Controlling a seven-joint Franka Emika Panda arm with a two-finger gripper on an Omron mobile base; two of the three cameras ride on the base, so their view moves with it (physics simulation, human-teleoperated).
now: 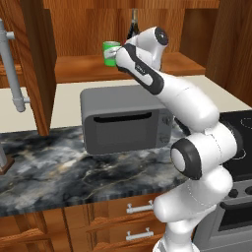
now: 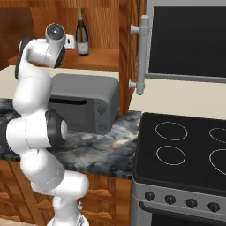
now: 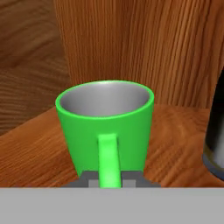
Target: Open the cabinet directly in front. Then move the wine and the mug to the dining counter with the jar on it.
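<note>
The open cabinet (image 1: 42, 64) holds the mug (image 1: 110, 51) upright on its shelf, left of the wine (image 2: 82, 35). The arm rises from the base, bends at the elbow above the microwave (image 1: 125, 120) on the worktop (image 1: 54, 172) and reaches into the cabinet. The gripper (image 3: 109, 180) is clenched on the mug's handle.

The mug (image 3: 105, 127) stands left of the wine (image 2: 82, 37) in the cabinet (image 1: 78, 66).
</note>
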